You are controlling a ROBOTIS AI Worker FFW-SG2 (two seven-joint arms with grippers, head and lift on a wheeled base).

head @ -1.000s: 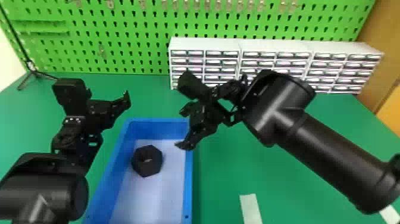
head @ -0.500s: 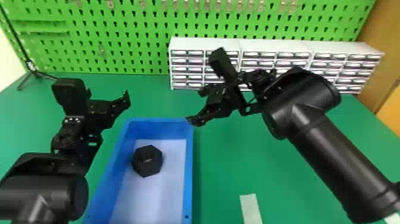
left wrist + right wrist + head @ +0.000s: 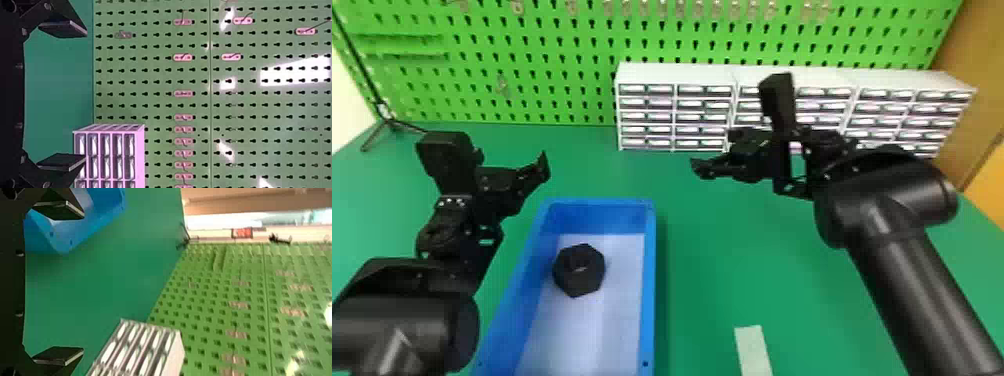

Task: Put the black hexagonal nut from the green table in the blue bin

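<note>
The black hexagonal nut [image 3: 579,270] lies flat on the pale floor of the blue bin [image 3: 649,280], toward its far left part. My left gripper [image 3: 544,167] is parked beyond the bin's left rim; in the left wrist view the left gripper [image 3: 85,96] is open and empty. Up and to the right of the bin, over the table before the drawers, is my right gripper [image 3: 699,167]. In the right wrist view the right gripper [image 3: 83,284] has its fingers wide apart and holds nothing, with a corner of the bin behind one of them.
The green table [image 3: 712,260] stretches to both sides of the bin. White drawer units [image 3: 677,75] stand at the back against the green pegboard [image 3: 532,95]. A pale strip [image 3: 753,350] lies at the near edge, and a black tripod [image 3: 389,120] stands far left.
My right arm has swung away to the right from over the bin's far right corner, and its gripper has turned. The left arm and the nut have stayed still.
</note>
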